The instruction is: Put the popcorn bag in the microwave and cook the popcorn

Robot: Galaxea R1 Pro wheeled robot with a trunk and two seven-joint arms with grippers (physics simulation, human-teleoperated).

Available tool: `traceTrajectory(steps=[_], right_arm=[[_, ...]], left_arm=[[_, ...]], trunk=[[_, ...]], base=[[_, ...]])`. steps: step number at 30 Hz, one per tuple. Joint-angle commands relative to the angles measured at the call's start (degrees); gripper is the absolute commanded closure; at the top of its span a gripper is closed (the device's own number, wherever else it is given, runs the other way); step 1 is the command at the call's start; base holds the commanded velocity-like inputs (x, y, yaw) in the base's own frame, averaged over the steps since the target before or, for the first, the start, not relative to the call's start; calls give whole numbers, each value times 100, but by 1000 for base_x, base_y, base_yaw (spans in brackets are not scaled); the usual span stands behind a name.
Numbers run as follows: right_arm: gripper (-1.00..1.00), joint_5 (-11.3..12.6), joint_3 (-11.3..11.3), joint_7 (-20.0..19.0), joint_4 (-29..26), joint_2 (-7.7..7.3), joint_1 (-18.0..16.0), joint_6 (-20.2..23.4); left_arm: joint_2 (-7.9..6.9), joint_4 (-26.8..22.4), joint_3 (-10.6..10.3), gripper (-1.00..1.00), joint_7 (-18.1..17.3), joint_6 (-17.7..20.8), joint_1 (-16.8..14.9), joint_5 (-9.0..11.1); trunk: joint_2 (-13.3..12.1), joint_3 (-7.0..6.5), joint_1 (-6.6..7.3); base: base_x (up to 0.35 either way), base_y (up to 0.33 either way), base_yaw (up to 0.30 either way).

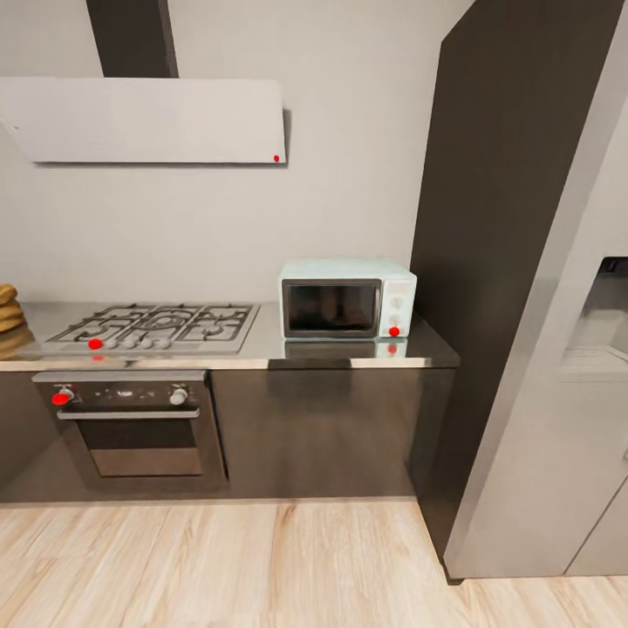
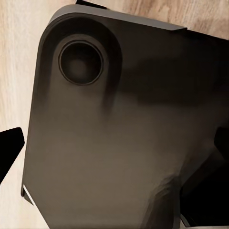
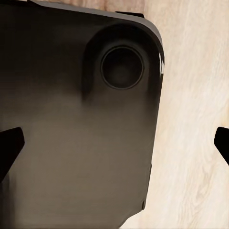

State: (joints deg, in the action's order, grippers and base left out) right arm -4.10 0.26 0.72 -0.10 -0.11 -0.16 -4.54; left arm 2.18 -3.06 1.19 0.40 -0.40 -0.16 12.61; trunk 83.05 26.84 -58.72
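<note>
I am looking at the microwave sitting at the right end of the tabletop, its dark door shut and facing me, knobs down its right side with a red mark at the lowest one. At the far left edge of the head view a tan, creased thing is poking in on the tabletop; it may be the bag, but too little of it is showing for me to tell. Between it and the microwave the hob is lying flush in the tabletop, and the oven is sitting below it among dark cabinet fronts. A pale hood is hanging on the wall above the hob. A tall dark panel is standing just right of the microwave, with a grey fridge beside it. Pale wood floor is running in front.

Both wrist views are looking down at the robot's dark base over the floor. I am seeing the left claw with its dark fingertips far apart and holding nothing. The right claw is likewise spread wide and empty, its fingertips at opposite edges.
</note>
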Motion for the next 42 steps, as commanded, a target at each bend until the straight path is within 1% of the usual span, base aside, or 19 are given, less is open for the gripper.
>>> traceTrajectory(steps=[1,17,21,25,28,30,31,32,33,35,36,37,39,40,41,42], right_arm=[[-100,-44,-2,7,1,-3,-2,-13],[-100,-47,1,1,-1,2,-2,-3],[-100,-56,4,-1,-3,-17,-2,-18],[-100,-79,21,-12,-9,17,-2,17],[-100,-89,3,-58,-77,25,-2,14],[-100,-90,-5,-79,-267,27,-2,10],[-100,-90,-4,-86,-434,28,-2,21],[-100,-90,-1,-93,-856,26,-2,54],[-100,-90,-1,-98,-1083,24,-2,93],[-100,-93,3,-103,-1736,21,-2,366],[-100,-92,3,-104,-2072,20,-2,586],[-100,-89,2,-106,-2663,20,-2,1041],[-100,-81,2,-106,-4049,20,-2,2208],[-100,-78,2,-107,-4534,20,-2,2619],[-100,-75,1,-107,-5260,20,-2,3206],[-100,-70,1,-107,-5739,20,-2,3572]], left_arm=[[3,-1,10,-100,4,-4,-2,31],[6,-1,11,-100,4,-4,-2,31],[4,-1,12,-100,10,-4,-2,31],[2,-1,12,-100,12,-4,-2,31],[1,-1,12,-100,12,-4,-2,37],[5,-3,12,-100,12,-4,-2,36],[7,-2,12,-100,12,-4,-2,34],[9,-2,12,-100,12,-4,-2,32],[9,-2,14,-100,12,-4,-2,33],[10,-3,13,-100,12,-4,-2,32],[10,-2,16,-100,12,-6,-2,31],[10,-2,18,-100,12,-27,-2,31],[10,-2,20,-100,12,-147,-2,33],[10,-2,21,-100,12,-178,-2,34],[10,-2,21,-100,12,-206,-2,37],[10,-1,21,-100,12,-219,-2,38]], trunk=[[3,5,0],[3,5,0],[3,5,0],[3,5,0],[3,5,0],[3,5,0],[3,5,0],[3,5,0],[3,5,0],[3,5,0],[3,5,0],[3,5,0],[3,5,0],[3,5,0],[3,5,0],[3,5,0]], base=[[117,0,0],[310,0,0],[314,0,0],[262,0,0],[121,0,0],[28,0,0],[14,0,0],[6,0,0],[4,0,0],[2,0,0],[0,0,0],[0,0,0],[0,0,0],[0,0,0],[0,0,0],[0,0,0]])
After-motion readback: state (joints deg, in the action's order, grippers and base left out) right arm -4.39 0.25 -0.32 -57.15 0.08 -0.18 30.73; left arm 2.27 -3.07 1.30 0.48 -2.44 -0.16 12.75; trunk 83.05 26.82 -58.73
